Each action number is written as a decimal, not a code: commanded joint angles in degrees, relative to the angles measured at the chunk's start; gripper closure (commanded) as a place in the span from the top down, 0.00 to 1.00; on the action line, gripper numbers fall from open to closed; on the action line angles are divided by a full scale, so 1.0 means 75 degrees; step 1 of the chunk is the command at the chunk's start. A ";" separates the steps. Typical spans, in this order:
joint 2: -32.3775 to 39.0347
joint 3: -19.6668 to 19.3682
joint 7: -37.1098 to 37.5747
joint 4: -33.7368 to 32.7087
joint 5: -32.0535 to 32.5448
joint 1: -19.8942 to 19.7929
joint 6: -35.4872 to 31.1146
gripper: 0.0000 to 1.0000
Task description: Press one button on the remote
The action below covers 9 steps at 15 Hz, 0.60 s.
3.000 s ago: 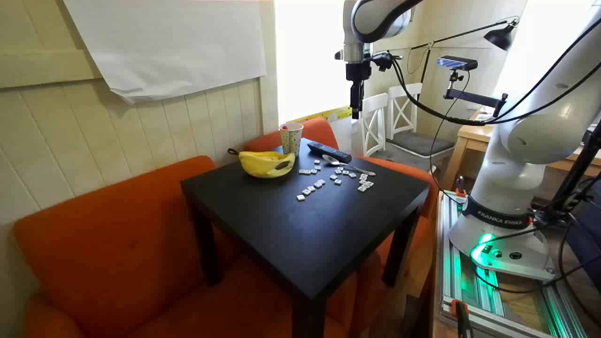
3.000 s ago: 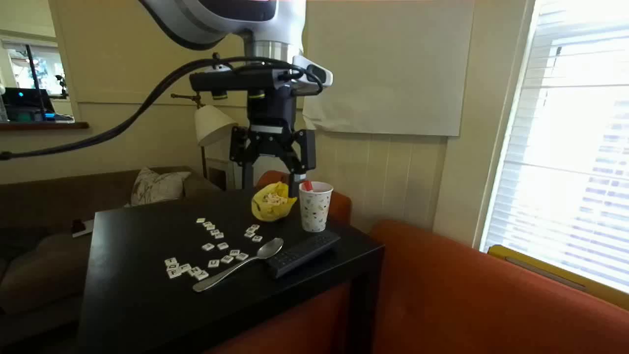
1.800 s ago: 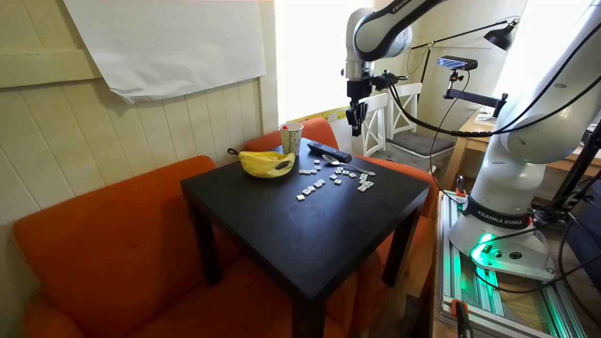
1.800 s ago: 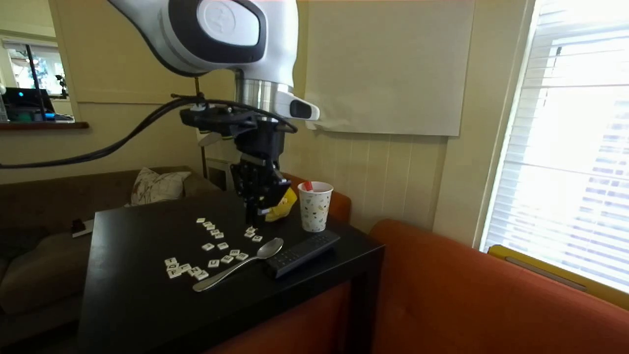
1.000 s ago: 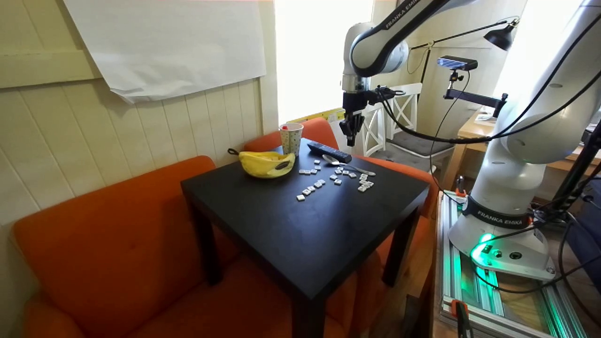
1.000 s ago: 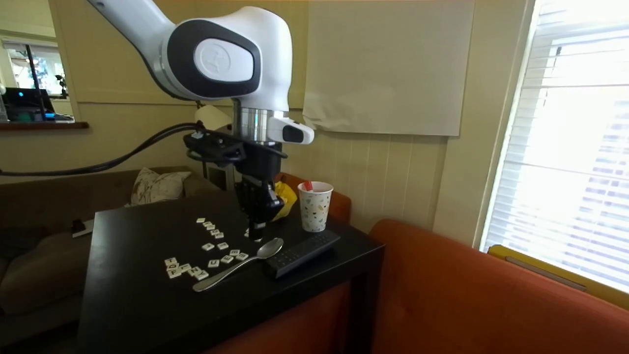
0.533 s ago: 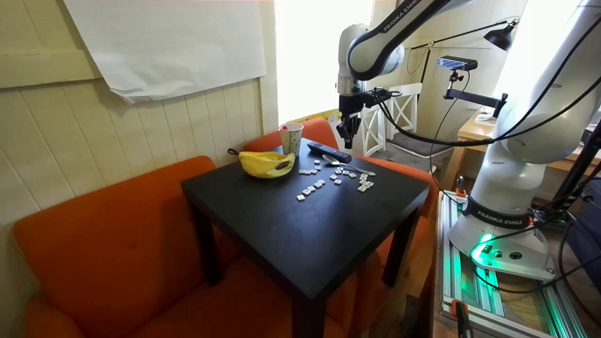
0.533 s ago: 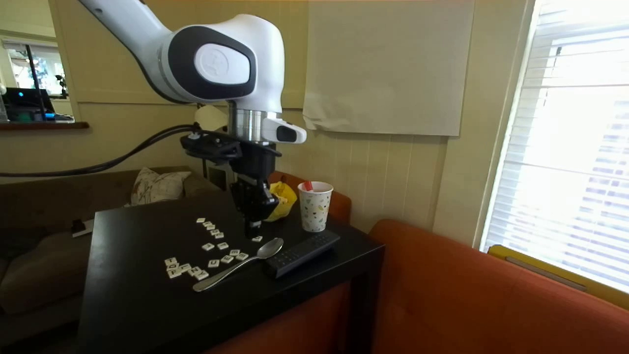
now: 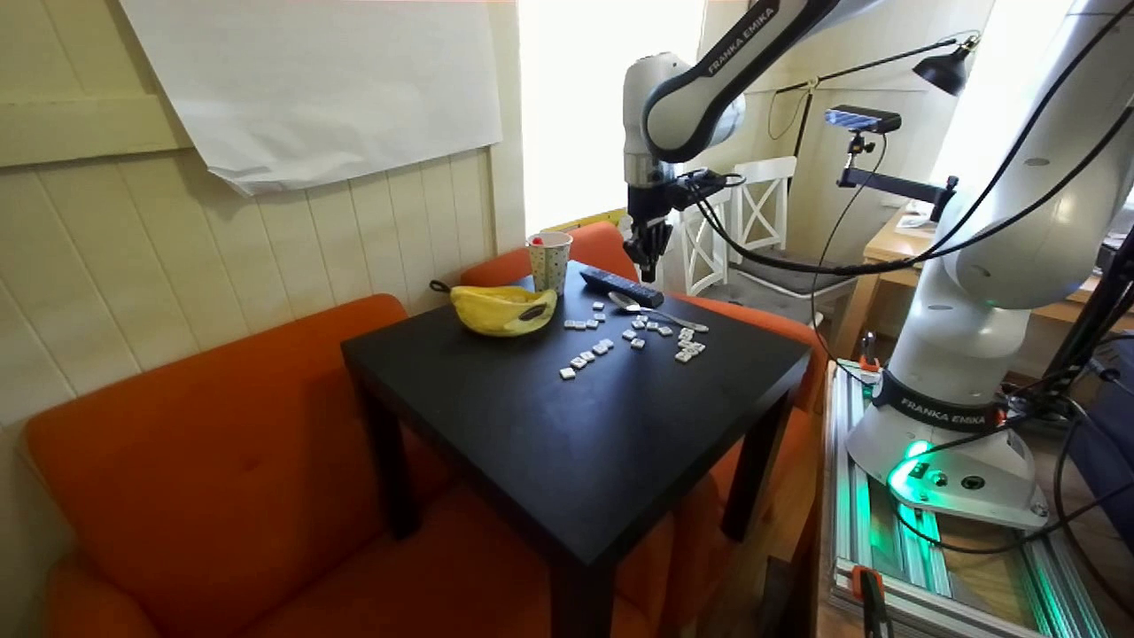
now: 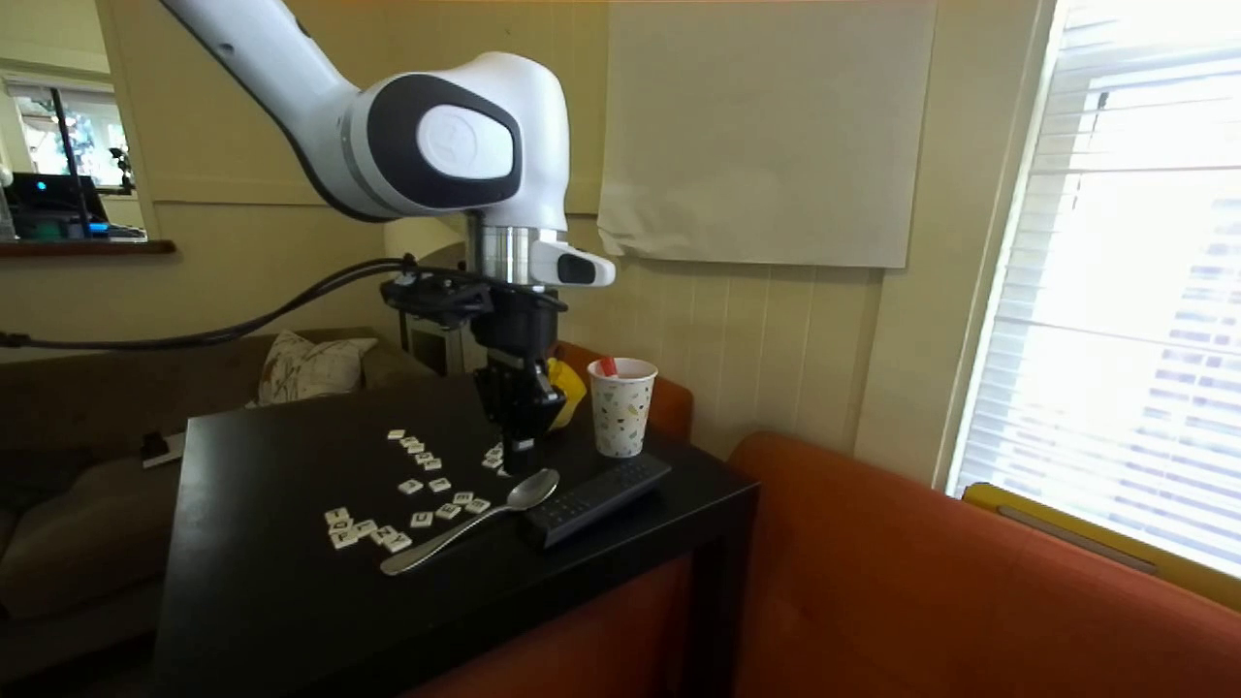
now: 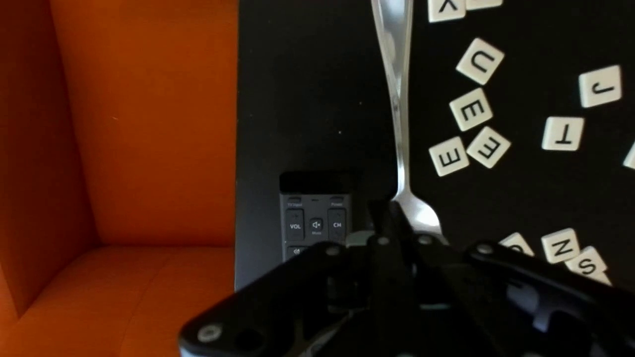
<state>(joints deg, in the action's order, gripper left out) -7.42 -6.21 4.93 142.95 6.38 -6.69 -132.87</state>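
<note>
The slim black remote [image 9: 622, 287] lies flat on the dark table near its edge, and in an exterior view its full length [image 10: 596, 499] shows. In the wrist view its top end [image 11: 316, 213] with VOL, CH and mute buttons is visible; my gripper's linkage covers the lower part. My gripper [image 11: 386, 203] is shut with its fingertips together and nothing held. From the wrist its tips appear over the spoon, just right of the remote. In an exterior view the gripper [image 10: 521, 463] points down above the table beside the remote, apart from it.
A silver spoon [image 10: 531, 491] lies alongside the remote. Several white letter tiles [image 11: 563, 134] are scattered past the spoon. A patterned paper cup [image 10: 622, 407] stands close to the remote's far end, and a yellow banana-shaped holder [image 9: 503, 310] sits farther along. Orange seats border the table.
Three seconds ago the gripper was open and higher; it has since shut, turned and come down. In the last half second it has shifted slightly across the table. The remote has not moved.
</note>
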 commanded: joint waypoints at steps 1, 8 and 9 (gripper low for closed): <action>0.0459 0.0025 0.0322 -0.0427 0.0423 -0.0108 0.0176 0.00; 0.0917 -0.0147 -0.0203 -0.0794 0.0329 -0.0135 0.0613 0.00; 0.0971 -0.0166 -0.0318 -0.0826 0.0272 -0.0138 0.0679 0.00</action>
<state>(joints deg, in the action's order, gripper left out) -2.26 -7.05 4.82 138.95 8.47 -7.37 -130.12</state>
